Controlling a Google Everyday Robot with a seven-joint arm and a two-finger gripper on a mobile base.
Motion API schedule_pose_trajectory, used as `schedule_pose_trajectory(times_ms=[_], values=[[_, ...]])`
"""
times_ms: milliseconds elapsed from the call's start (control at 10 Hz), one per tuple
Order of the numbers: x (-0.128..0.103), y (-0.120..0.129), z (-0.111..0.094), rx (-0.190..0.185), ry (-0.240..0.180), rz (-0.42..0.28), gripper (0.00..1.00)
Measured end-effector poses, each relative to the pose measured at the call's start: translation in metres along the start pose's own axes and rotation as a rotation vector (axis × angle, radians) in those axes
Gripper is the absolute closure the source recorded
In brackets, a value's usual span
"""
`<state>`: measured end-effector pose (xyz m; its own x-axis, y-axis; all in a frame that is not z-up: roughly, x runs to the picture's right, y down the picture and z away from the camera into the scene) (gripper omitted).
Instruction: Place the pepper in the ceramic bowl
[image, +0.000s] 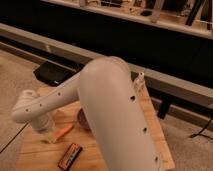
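Note:
The slim orange pepper (63, 132) lies on the wooden table (149, 131), left of centre. The dark purple-maroon ceramic bowl (81, 119) stands just to its right, more than half hidden behind my big white arm. My gripper (46, 134) hangs down from the arm's left end, low over the table and right at the pepper's left tip. A whitish cylindrical part shows under the wrist; I cannot tell whether it belongs to the gripper or is something standing behind it.
A dark candy bar with orange edges (70, 156) lies near the table's front edge. A small pale object (138, 80) stands at the table's far right corner. A black box (52, 74) sits on the floor behind, and a long rail runs across beyond it.

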<state>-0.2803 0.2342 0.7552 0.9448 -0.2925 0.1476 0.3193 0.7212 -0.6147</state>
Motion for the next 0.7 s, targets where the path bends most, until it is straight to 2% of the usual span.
schedule_pose_trajectory(times_ms=[400, 700], values=[[0.002, -0.013, 0.023, 0.022, 0.029, -0.014, 0.35], [0.006, -0.012, 0.038, 0.010, 0.057, -0.025, 0.35]])
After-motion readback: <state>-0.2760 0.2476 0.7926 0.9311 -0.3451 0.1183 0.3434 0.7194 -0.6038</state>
